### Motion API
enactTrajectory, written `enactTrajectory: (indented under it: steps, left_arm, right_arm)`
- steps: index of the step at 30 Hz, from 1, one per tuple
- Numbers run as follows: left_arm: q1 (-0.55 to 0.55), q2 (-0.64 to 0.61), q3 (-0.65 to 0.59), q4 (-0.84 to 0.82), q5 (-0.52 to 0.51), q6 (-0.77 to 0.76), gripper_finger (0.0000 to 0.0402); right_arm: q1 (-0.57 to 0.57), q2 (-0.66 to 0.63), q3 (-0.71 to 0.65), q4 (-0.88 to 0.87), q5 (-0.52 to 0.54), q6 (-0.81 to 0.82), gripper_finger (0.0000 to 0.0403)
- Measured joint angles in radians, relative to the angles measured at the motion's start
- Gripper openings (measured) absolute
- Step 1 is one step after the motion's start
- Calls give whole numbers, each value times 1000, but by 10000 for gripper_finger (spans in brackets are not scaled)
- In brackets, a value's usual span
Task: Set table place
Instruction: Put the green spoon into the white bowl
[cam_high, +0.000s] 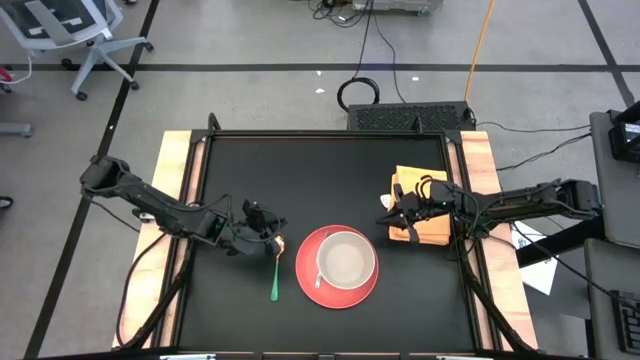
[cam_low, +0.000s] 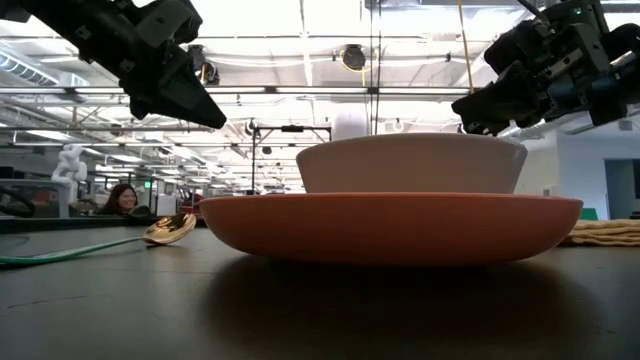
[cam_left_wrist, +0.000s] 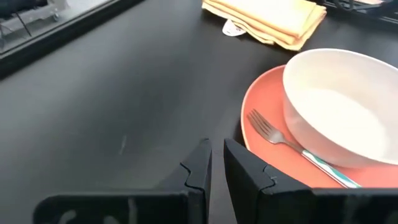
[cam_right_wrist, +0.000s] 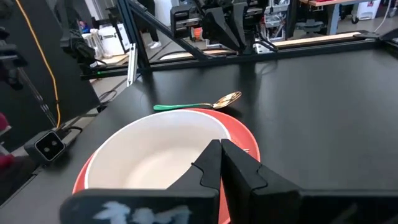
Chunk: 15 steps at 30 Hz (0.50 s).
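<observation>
On the black table (cam_high: 250, 170) a white bowl (cam_high: 347, 257) stands on a red plate (cam_high: 318, 290). A fork (cam_left_wrist: 273, 134) lies on the plate's rim, its handle running under the bowl's side. A spoon with a gold bowl and green handle (cam_high: 276, 268) lies flat on the table left of the plate. My left gripper (cam_high: 268, 228) is shut and empty, raised above the spoon's gold end (cam_low: 170, 230). My right gripper (cam_high: 388, 217) is shut and empty, raised at the left edge of a folded yellow napkin (cam_high: 425, 210).
The napkin lies flat at the table's right side, near the light wooden strip (cam_high: 480, 200). There is bare tabletop at the far left and along the near edge. A person (cam_low: 120, 200) sits in the room beyond the table.
</observation>
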Motion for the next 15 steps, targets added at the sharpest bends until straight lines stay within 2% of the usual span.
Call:
enactTrajectory:
  steps: [15]
  left_arm:
    - [0,0,0,1,9,1,47]
  right_arm:
    - [1,0,0,-5,0,-18,0]
